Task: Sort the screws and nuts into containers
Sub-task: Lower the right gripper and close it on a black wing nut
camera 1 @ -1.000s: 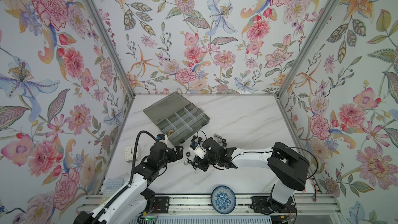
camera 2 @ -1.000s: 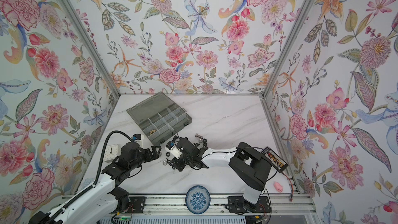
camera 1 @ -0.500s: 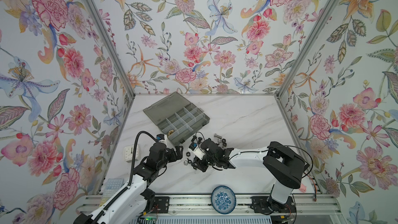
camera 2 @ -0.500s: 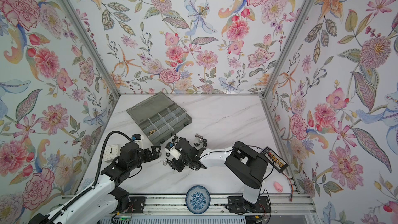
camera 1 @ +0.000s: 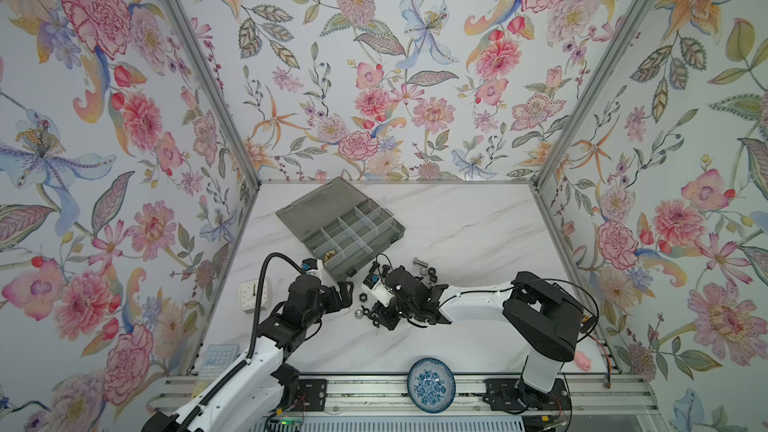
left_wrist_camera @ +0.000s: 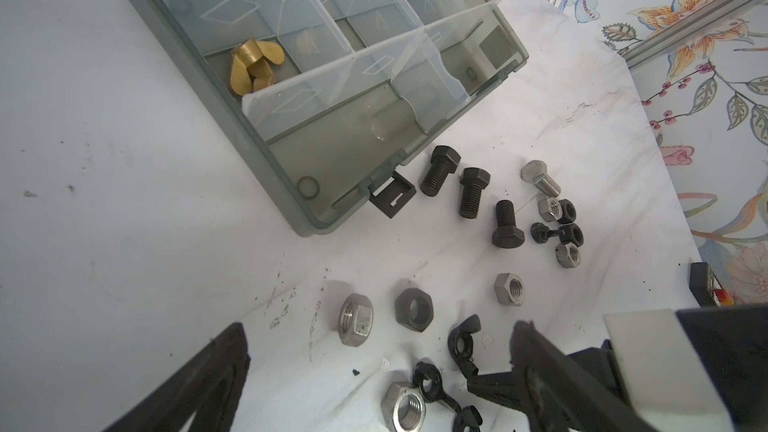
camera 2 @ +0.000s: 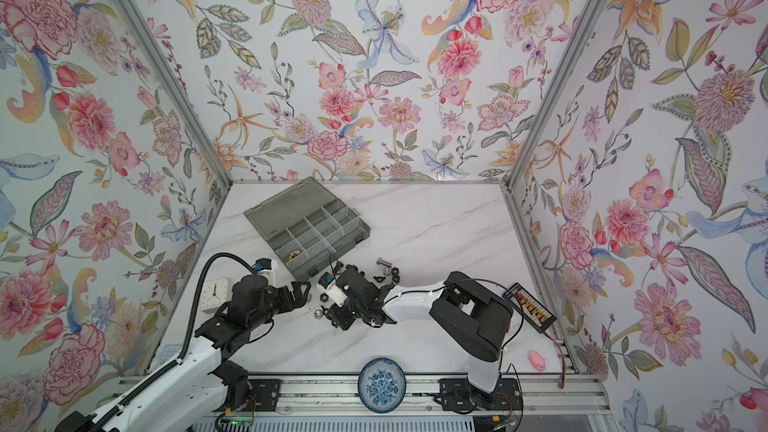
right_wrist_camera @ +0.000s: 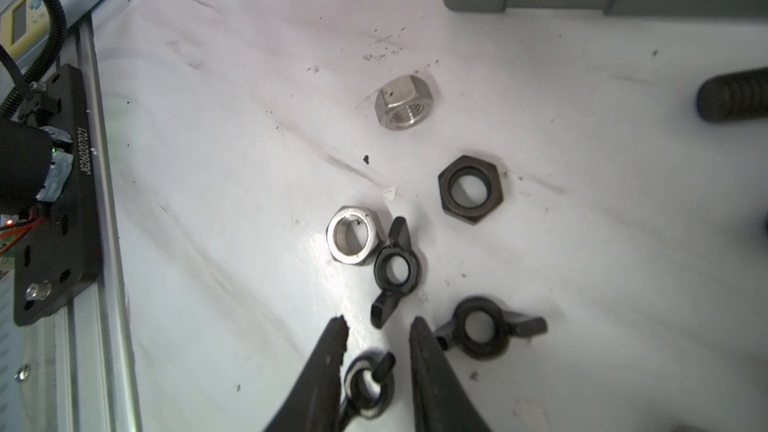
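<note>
Flowered walls close in a white marble bench [camera 1: 478,222]. Starting at the left, my left gripper [camera 1: 345,287] hovers low over the bench with its jaws spread wide and nothing in them, close to the box [camera 1: 318,206], which lies open. Only the brass wing nuts [left_wrist_camera: 251,66] sit in a compartment; the other compartments I can see look bare, so I judge the sorting barely begun.

Further right, loose hex nuts [left_wrist_camera: 413,310] and black wing nuts [right_wrist_camera: 395,272] are scattered on the bench in front of the box. My right gripper [right_wrist_camera: 376,332] is down among them, jaws narrowly apart around one black wing nut [right_wrist_camera: 370,384]; I cannot tell whether they pinch it. Past it, three black bolts [left_wrist_camera: 471,191] and a silver bolt [left_wrist_camera: 540,178] lie untouched beside the box.
</note>
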Motion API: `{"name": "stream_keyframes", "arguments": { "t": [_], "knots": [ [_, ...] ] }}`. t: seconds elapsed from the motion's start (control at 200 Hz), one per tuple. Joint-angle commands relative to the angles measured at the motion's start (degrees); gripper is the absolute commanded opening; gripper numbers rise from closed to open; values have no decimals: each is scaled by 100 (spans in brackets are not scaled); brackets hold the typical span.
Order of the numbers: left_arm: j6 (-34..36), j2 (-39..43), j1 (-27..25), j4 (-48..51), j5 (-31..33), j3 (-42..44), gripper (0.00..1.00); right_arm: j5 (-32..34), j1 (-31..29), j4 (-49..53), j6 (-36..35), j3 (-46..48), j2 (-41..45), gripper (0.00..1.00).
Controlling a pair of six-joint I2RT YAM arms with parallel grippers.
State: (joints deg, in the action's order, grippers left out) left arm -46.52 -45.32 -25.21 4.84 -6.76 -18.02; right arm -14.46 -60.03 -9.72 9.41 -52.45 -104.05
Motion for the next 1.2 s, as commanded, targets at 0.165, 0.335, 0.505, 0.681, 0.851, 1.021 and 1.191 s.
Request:
{"name": "stream_keyframes", "arguments": {
  "t": [0.165, 0.335, 0.505, 0.681, 0.851, 1.021, 1.191],
  "knots": [
    [17, 6, -64, 35, 114, 63, 99, 142, -30, -151, 138, -187, -260, 30],
    [16, -3, -64, 28, 115, 62, 99, 192, -20, -180, 162, -180, -300, 28],
    [22, -9, -65, 27, 107, 53, 99, 200, -10, -207, 193, -192, -364, 25],
    [36, -13, -63, 26, 96, 62, 99, 198, -3, -232, 210, -178, -397, 22],
    [36, 5, -65, 26, 87, 62, 99, 204, 11, -292, 216, -144, -397, 17],
    [33, 40, -63, 26, 95, 88, 99, 206, 24, -311, 219, -124, -354, 10],
    [42, 41, -63, 34, 105, 88, 99, 119, 66, -449, 219, -41, -234, 5]
  ]
}}
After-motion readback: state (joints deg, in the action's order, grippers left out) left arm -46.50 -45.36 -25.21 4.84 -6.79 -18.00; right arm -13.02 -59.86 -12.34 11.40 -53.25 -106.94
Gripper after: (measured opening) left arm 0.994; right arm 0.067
